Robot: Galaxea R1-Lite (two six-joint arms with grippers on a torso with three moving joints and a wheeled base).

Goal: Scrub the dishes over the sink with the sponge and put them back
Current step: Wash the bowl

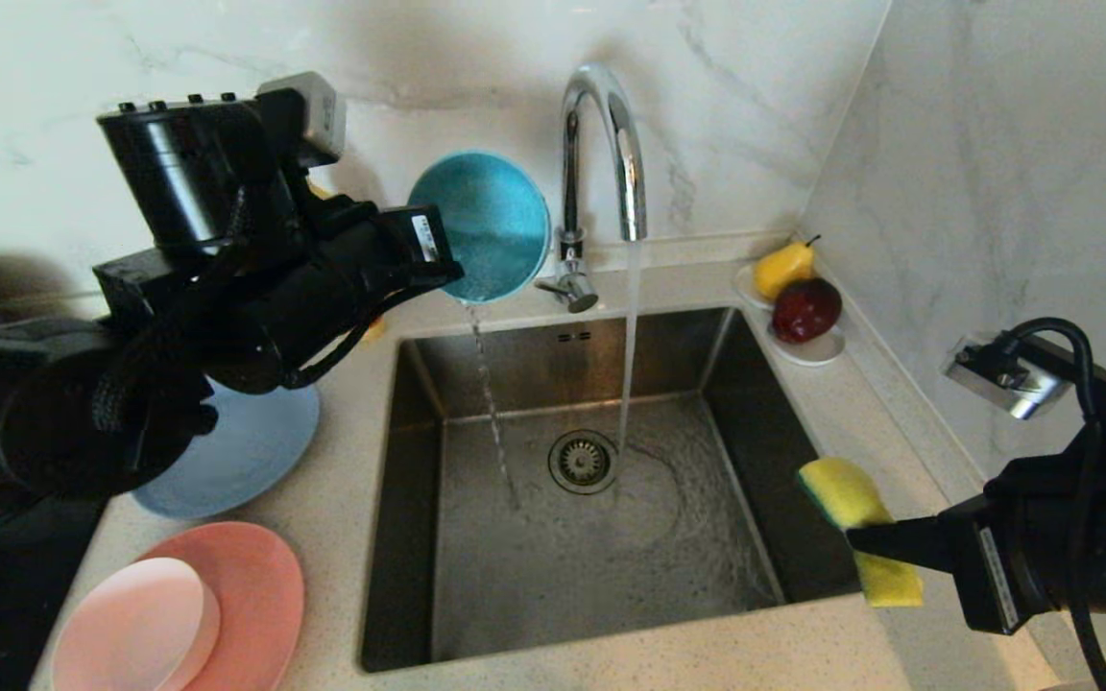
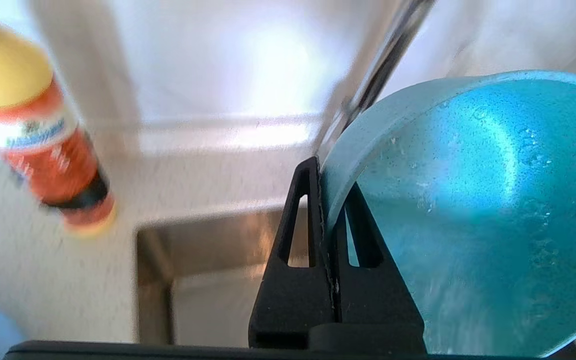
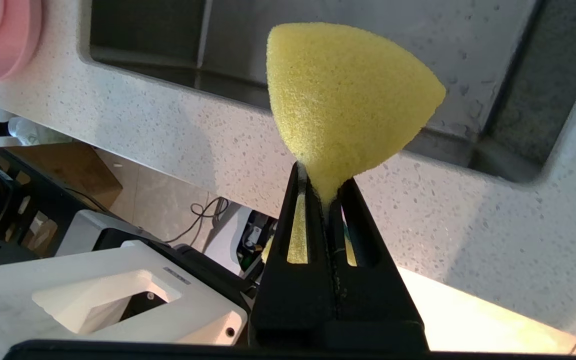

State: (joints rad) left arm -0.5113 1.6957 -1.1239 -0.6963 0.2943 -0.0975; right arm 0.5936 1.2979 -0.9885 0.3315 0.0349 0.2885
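The left hand point(image 1: 438, 264) is pinched tight on the rim of the teal bowl point(image 1: 486, 226). It holds the bowl tipped on its side above the far left corner of the sink point(image 1: 419, 576), and water runs out into the basin. The tap point(image 1: 601, 144) is on. The right hand point(image 1: 865, 537) squeezes the yellow sponge point(image 1: 851, 499) in its middle, at the sink's right edge. This looks like the rinse and drain step. Next, the bowl probably goes back on the bench point(image 1: 342, 480) at the left, by the grey-blue plate point(image 1: 236, 461), salmon-pink plate point(image 1: 260, 576) and pale pink bowl point(image 1: 135, 629).
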